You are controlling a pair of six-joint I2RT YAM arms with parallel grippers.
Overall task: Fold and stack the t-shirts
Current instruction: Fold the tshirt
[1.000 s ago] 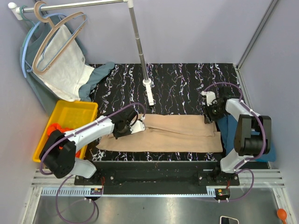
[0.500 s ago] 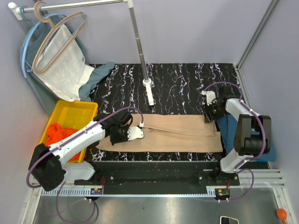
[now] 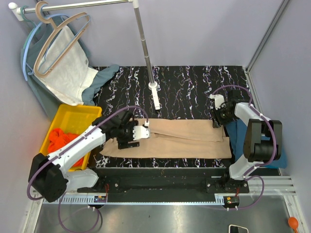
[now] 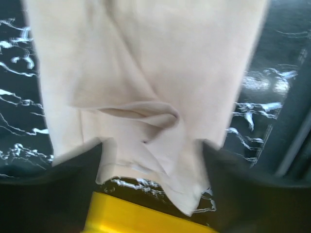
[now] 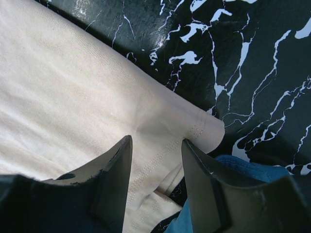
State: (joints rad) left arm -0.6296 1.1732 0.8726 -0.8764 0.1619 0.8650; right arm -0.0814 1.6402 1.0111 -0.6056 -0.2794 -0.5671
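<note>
The black marbled table [image 3: 194,82] fills my overhead view. The beige shirt [image 3: 170,138] lies on it folded into a long strip, running left to right across the near half. Its near long edge sits close to the table's near edge. Its left end comes near the table's left edge, just beside the yellow bin [image 3: 73,119]. Beyond the strip's far edge I have open marble up to the back wall, with the foot of the pole [image 3: 154,92] standing in it. On the right the room is tight, as the side wall stands close behind the right arm.

The orange-red shirt [image 3: 60,137] is bunched in the bin. The teal-blue shirt [image 3: 236,133] lies at the table's right edge, partly under the right arm and right against the strip's right end.

My left gripper [image 4: 151,148] hangs over the strip's left end with its jaws wide apart, holding nothing. Its dark fingers [image 4: 58,179] frame a small puckered ridge in the cloth. That view is blurred, so I cannot tell whether the tips touch the fabric.

My right gripper [image 5: 156,141] is at the strip's far right corner, jaws part-open with nothing clamped between them. The stitched hem shows flat in the gap, and blue cloth peeks out just past the corner.
</note>
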